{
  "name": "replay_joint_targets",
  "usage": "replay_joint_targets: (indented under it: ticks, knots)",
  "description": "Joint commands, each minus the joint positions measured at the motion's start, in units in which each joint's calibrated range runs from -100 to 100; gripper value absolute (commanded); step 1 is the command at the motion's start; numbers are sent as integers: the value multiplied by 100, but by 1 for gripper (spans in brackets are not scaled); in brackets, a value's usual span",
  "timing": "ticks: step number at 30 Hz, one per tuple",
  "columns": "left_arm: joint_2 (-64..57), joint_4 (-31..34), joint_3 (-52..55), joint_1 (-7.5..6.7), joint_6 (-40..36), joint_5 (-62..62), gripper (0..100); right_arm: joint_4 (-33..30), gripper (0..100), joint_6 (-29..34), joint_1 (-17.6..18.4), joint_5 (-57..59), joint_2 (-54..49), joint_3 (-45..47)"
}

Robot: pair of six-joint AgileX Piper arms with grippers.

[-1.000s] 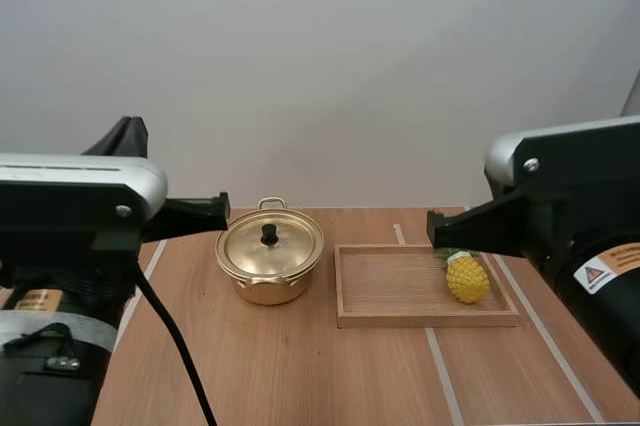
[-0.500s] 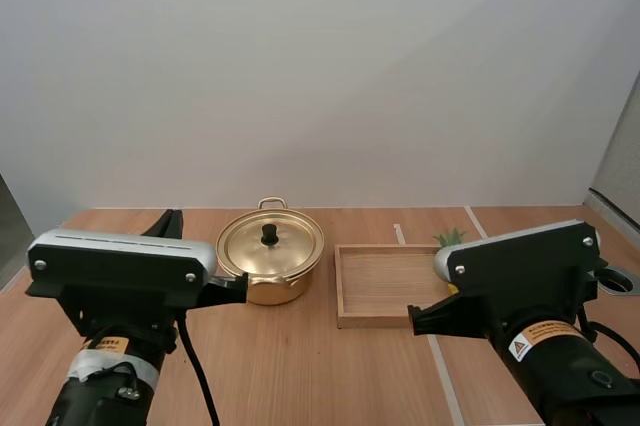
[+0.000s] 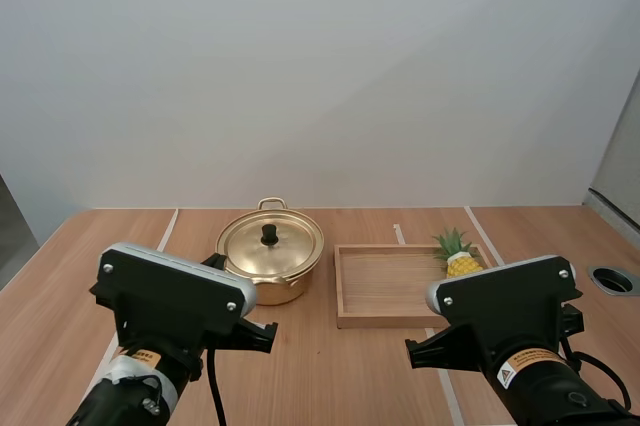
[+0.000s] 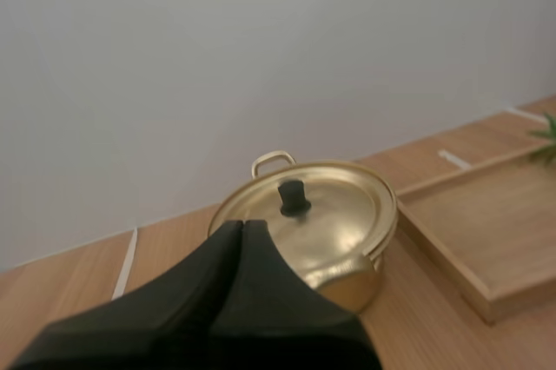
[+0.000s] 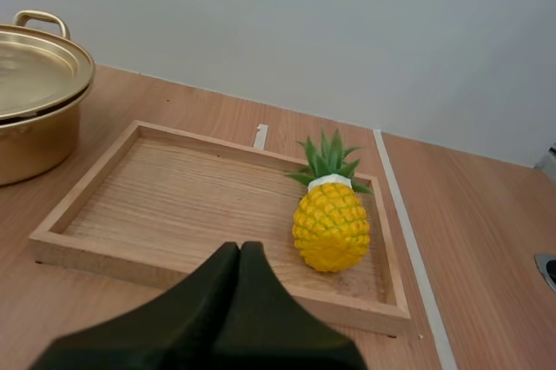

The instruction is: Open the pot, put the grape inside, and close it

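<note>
Your left pincer [image 4: 241, 226] is closed on nothing, its tips just short of the gold pot [image 4: 347, 279], lid [image 4: 337, 205] on. Your right pincer [image 5: 241, 247] is closed too, near the wooden tray's [image 5: 165, 183] front rim. The fruit (a pineapple [image 5: 331, 227], leaves up) stands at the tray's right end. The pot sits beside the tray's left edge, toward the bench's [image 3: 330, 376] far edge.

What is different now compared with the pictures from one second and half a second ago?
Both arms sank toward the table's near edge: the left arm now sits short of the pot, the right arm short of the wooden tray. The left gripper and right gripper are shut on nothing; nothing was grasped. Pot, lid, tray and pineapple stayed put.
</note>
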Motion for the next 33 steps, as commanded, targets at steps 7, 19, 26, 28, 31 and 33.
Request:
replay_joint_targets:
  ticks: [7,19,26,28,31,33]
  knots:
    - [-31,883,13,9,-1157,694,0,-355,0,494,-27,239,-38,6]
    - [-31,1630,13,9,-1477,612,0,-358,0,494,-27,227,-38,6]
    - [-31,1209,13,9,-1446,597,0,-358,0,494,-27,227,-38,6]
    - [-31,1156,13,9,-1446,597,0,-358,0,494,-27,227,-38,6]
    - [-31,1156,13,9,-1446,597,0,-358,0,494,-27,227,-38,6]
    - [-31,1156,13,9,-1457,597,0,-358,0,494,-27,227,-38,6]
